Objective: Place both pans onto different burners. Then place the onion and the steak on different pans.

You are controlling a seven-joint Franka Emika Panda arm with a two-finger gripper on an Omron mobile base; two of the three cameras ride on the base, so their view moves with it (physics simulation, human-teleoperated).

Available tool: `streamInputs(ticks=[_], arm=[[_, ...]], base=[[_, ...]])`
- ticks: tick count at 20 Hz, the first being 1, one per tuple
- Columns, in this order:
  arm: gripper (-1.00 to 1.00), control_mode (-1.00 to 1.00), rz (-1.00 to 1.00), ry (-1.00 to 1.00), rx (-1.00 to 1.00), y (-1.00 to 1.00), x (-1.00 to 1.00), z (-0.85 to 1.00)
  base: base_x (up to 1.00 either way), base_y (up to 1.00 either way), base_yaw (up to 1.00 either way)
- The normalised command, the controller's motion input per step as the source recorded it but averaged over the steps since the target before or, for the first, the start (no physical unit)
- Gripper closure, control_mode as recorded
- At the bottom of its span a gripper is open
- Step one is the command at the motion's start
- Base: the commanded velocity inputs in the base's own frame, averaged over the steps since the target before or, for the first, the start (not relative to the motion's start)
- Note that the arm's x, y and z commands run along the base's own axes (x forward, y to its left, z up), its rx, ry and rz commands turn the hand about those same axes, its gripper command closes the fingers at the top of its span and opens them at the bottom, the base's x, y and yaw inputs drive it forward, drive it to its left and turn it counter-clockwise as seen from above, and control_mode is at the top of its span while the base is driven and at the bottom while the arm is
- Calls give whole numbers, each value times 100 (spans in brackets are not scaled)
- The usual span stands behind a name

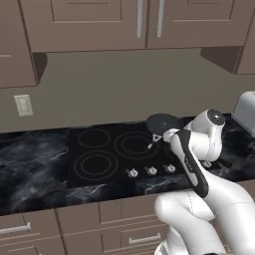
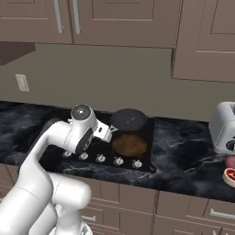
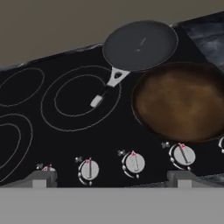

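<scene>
A dark grey pan point(image 3: 140, 46) lies at the back right of the black cooktop point(image 3: 26, 144), its thin silver handle point(image 3: 107, 89) reaching over a ringed burner point(image 3: 81, 97). Just in front of it rests a brown pan point(image 3: 181, 101). Both pans also appear in the right base view, dark point(image 2: 128, 119) behind brown point(image 2: 130, 144). My gripper point(image 3: 113, 179) hovers above the knob row, open, with nothing between its fingertips point(image 3: 41, 178). Far right on the counter lie the steak point(image 2: 229, 176) and, behind it, the pinkish onion point(image 2: 231, 161).
A row of silver knobs point(image 3: 133, 162) runs along the cooktop's front edge. A toaster point(image 2: 223, 126) stands on the marble counter point(image 2: 183, 147) at the right, behind the food. Two more ringed burners point(image 1: 94, 164) mark the left half. Wall cabinets point(image 1: 89, 22) hang overhead.
</scene>
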Motion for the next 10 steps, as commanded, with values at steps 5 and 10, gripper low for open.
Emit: streamInputs(ticks=[5,10], arm=[[-100,100,0,0,0,0,0,0],[-100,100,0,0,0,0,0,0]], base=[[-11,-44,3],[-11,-45,4]])
